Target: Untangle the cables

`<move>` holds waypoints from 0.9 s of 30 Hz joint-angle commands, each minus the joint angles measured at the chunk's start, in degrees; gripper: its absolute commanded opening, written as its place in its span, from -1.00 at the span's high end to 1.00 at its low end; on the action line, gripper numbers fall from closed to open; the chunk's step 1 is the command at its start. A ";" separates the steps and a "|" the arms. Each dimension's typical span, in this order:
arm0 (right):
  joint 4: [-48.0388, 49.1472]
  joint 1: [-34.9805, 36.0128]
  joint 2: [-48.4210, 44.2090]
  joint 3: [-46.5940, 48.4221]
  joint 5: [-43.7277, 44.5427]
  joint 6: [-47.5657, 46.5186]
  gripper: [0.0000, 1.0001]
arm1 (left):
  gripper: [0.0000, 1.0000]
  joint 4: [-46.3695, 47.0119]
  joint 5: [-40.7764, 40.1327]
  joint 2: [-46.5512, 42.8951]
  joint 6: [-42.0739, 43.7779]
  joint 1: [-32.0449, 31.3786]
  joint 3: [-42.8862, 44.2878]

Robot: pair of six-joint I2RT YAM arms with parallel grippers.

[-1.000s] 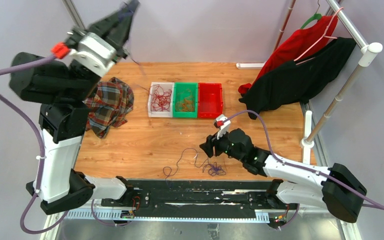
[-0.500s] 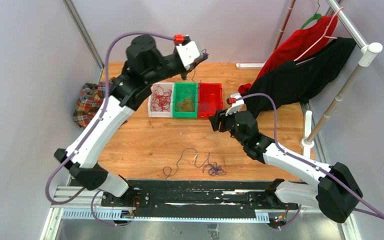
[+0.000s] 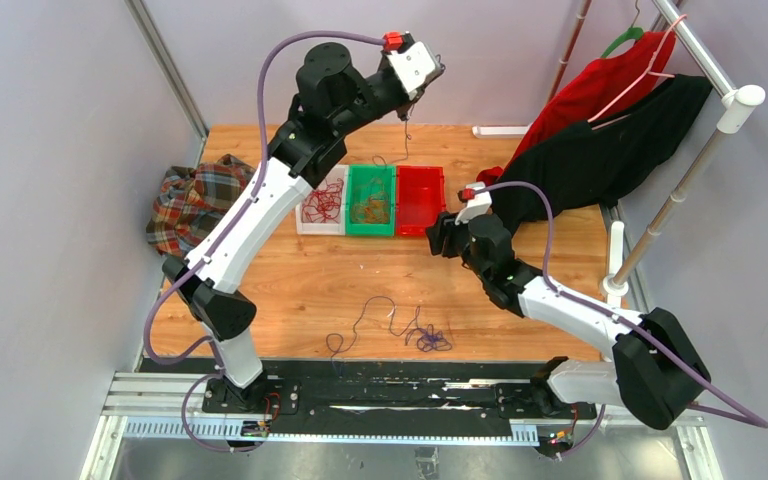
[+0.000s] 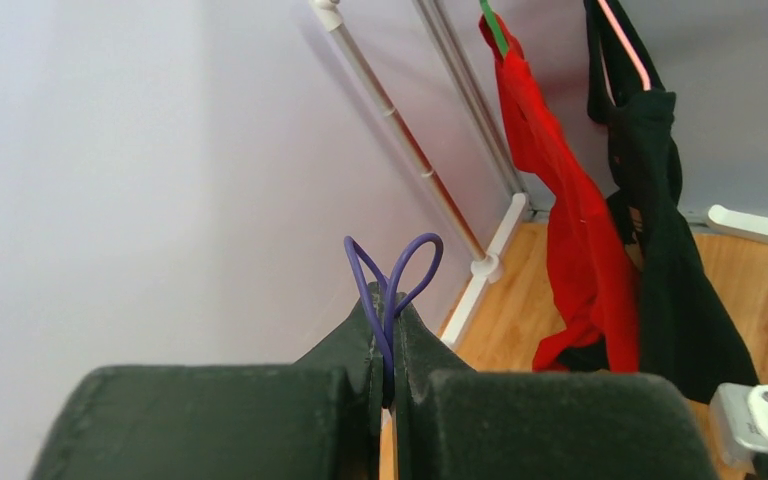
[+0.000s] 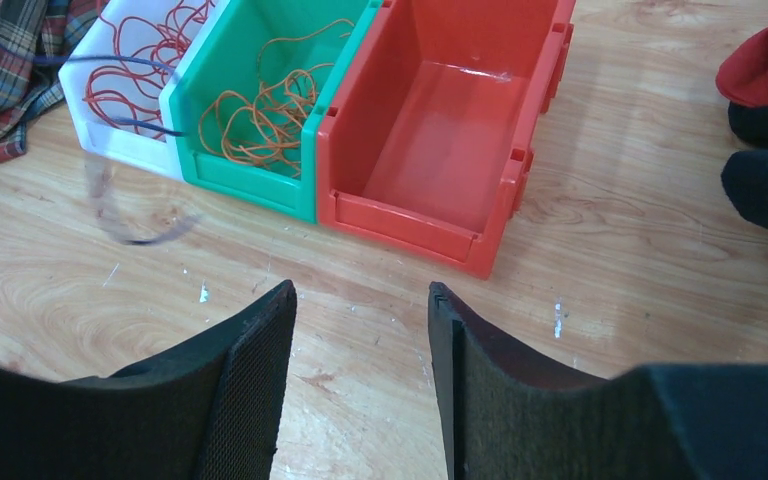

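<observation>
My left gripper (image 3: 434, 72) is raised high above the back of the table and is shut on a dark purple cable (image 4: 392, 290), which loops out past the fingertips. The thin strand (image 3: 405, 135) hangs down toward the bins. A purple tangle (image 3: 425, 338) lies on the table near the front edge. Red cables (image 3: 322, 200) fill the white bin (image 5: 120, 150). Orange cables (image 5: 260, 110) lie in the green bin (image 3: 371, 229). The red bin (image 5: 410, 235) is empty. My right gripper (image 5: 360, 292) is open and empty, low over bare wood just in front of the red bin.
A plaid cloth (image 3: 192, 200) lies at the table's left edge. Red and black garments (image 3: 600, 150) hang from a rack at the back right and drape onto the table. A white strip (image 3: 500, 130) lies at the back edge.
My left arm swung from the far left down and across to above the bins, carrying the purple cable. My right gripper moved from beside the tangle forward to the red bin.
</observation>
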 commanded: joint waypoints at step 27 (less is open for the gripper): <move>-5.67 -4.10 -8.93 -5.52 12.54 5.02 0.03 | 0.99 11.01 -4.83 14.65 -3.96 -0.22 0.91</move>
